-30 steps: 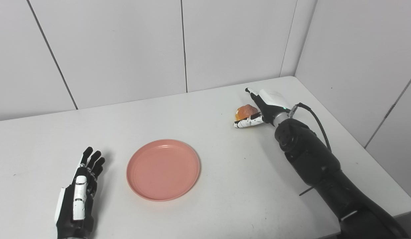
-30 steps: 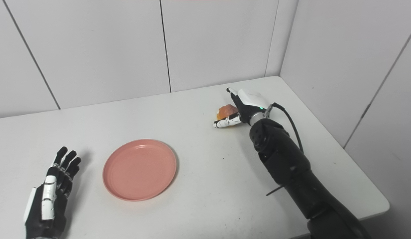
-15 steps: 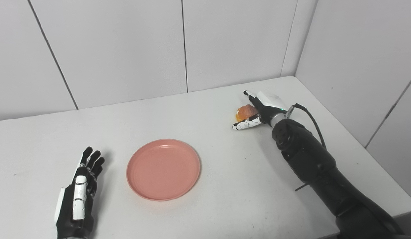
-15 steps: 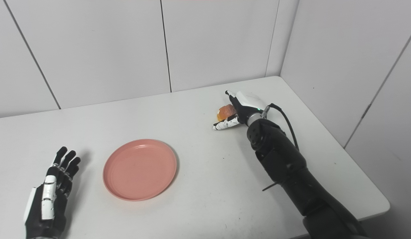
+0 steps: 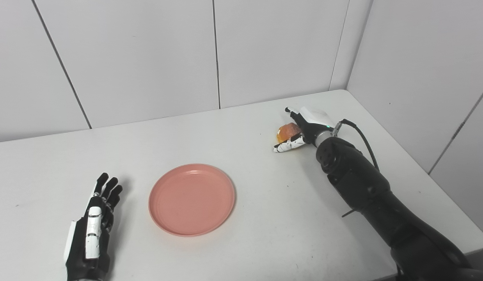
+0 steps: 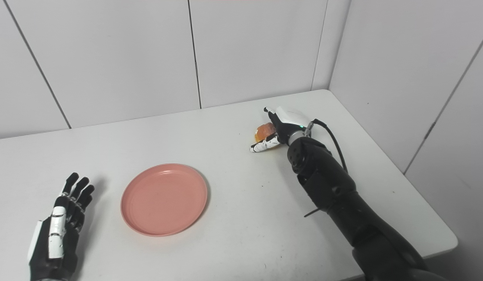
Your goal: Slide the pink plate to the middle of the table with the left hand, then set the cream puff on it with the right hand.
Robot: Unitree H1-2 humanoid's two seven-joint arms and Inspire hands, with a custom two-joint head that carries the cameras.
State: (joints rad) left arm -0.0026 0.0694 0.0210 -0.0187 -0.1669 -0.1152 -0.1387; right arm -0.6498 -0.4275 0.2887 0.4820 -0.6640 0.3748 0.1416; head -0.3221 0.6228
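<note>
My right hand (image 5: 304, 128) cups the small orange-brown cream puff (image 5: 286, 132), fingers curled around it, apart, not clamped. The round pink plastic plate (image 5: 192, 199) lies well left and nearer me; my open left hand (image 5: 91, 234) rests beside that plate.

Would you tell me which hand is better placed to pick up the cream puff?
Right. The right hand already cups the cream puff at the far right; the left hand lies open left of the plate.
</note>
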